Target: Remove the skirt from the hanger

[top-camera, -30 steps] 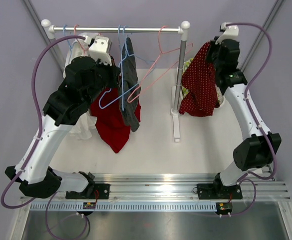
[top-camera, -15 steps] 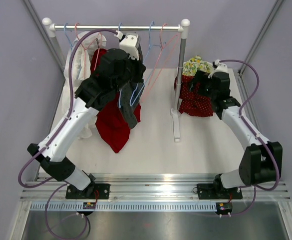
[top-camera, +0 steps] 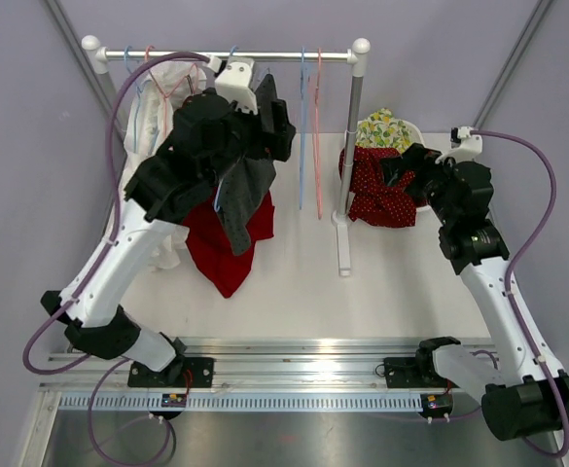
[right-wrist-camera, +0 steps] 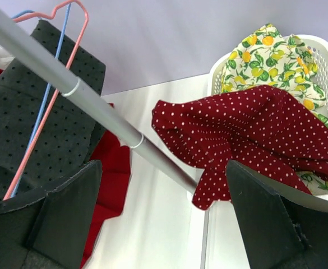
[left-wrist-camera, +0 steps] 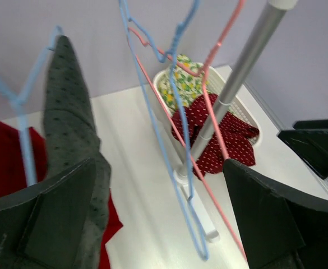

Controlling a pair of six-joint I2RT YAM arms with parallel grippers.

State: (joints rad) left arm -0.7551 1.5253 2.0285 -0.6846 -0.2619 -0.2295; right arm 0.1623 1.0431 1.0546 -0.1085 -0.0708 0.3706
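Both end effectors are seen spread with nothing pinched: left end effector [left-wrist-camera: 158,168] and right end effector [right-wrist-camera: 164,165]. The polka-dot skirt [top-camera: 376,195] is found off any hanger, draped over the near rim of the basket [right-wrist-camera: 327,67], just right of the rack post [top-camera: 352,136]. It lies just ahead of the right end effector, apart from both fingers. It is well apart from the left end effector, which is held up by the rail [top-camera: 294,56].

Finger gaps are shown by the wrist views; in the top view they are seen too. Lemon-print cloth [right-wrist-camera: 264,56] under the skirt is clearest in the right wrist view. A grey dotted garment [left-wrist-camera: 68,123] on a blue hanger beside the left finger is shown by the left wrist view. Two bare hangers, blue [top-camera: 303,136] and pink [top-camera: 317,126], are seen hanging from the rail over the bench [top-camera: 294,282] in the top view.
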